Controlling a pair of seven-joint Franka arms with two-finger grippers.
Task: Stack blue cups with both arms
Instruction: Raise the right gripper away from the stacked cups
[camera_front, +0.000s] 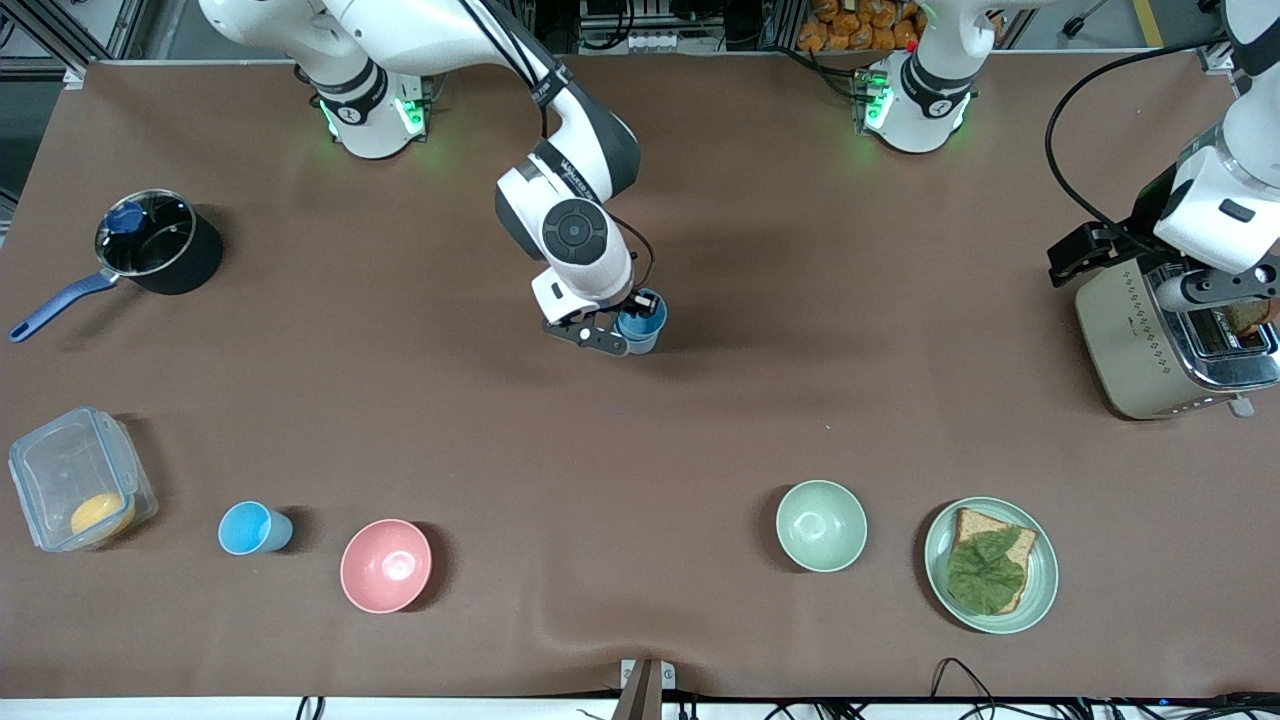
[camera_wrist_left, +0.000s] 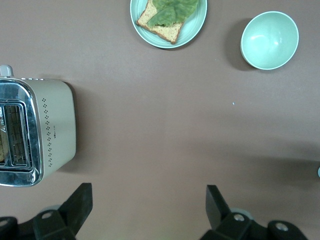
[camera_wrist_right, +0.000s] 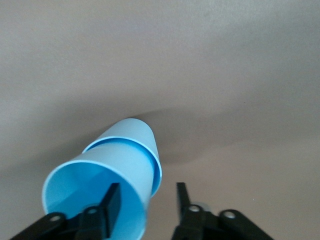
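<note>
My brown cloth-covered table (camera_front: 700, 400) carries a black saucepan (camera_front: 160, 245), clear plastic box (camera_front: 80, 478), light-blue cup (camera_front: 255, 528), pink bowl (camera_front: 386, 565), pale green bowl (camera_front: 821, 525), green plate (camera_front: 1040, 590) and beige toaster (camera_front: 1140, 340).

My right tool (camera_wrist_right: 146, 202) straddles the rim wall of the upper blue cup (camera_wrist_right: 100, 187): one finger (camera_wrist_right: 111, 202) sits inside its mouth, the other (camera_wrist_right: 184, 202) outside at about three o'clock from it, with a gap to the wall. That cup is nested in a lower blue cup (camera_wrist_right: 137, 135), resting on the brown tabletop (camera_wrist_right: 225, 75).
</note>
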